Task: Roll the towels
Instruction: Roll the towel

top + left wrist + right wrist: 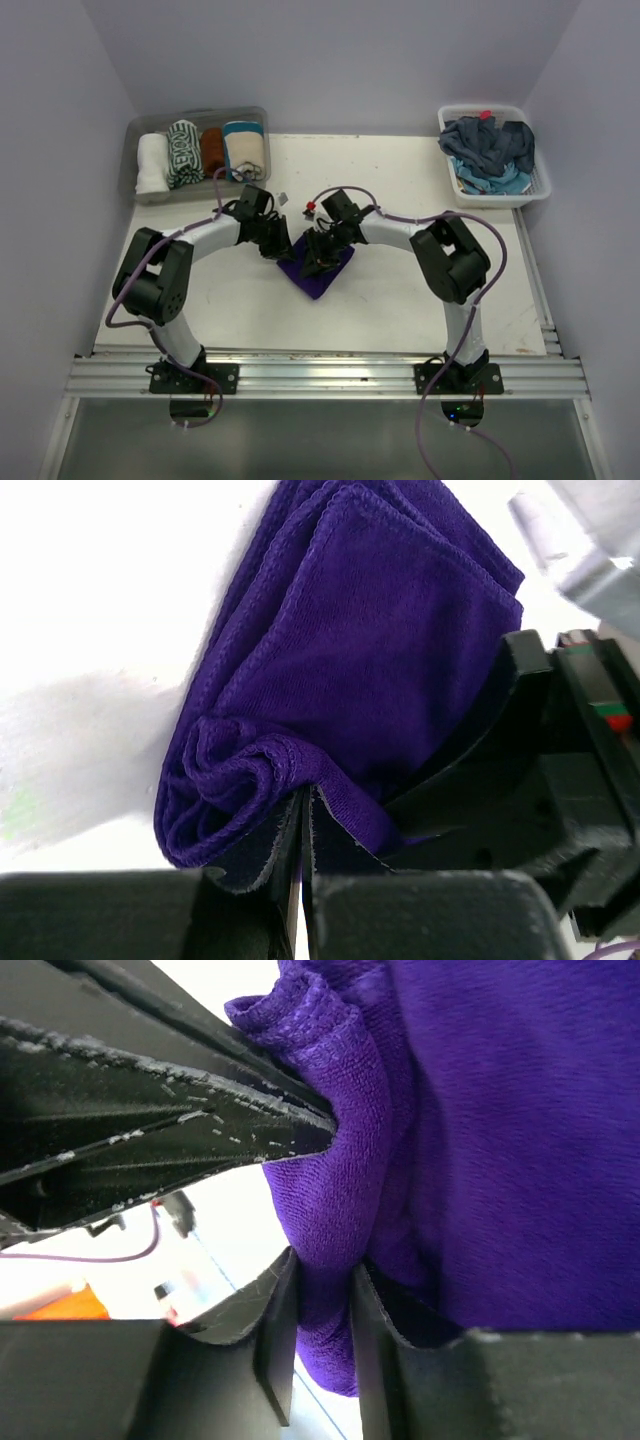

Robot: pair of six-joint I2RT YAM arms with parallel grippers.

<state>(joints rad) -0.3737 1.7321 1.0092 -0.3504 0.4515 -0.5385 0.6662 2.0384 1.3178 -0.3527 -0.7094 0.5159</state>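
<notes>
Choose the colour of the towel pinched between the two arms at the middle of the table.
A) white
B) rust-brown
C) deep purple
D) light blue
C: the towel between the two arms is deep purple, and both wrist views show fingers at purple cloth.

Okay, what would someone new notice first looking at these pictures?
A deep purple towel in the middle of the table, partly rolled, with the left pincer shut on it and the right pincer partly open around its edge. Four rolled towels fill a clear tub at back left, and loose blue towels heap in a white lattice basket at back right.
</notes>
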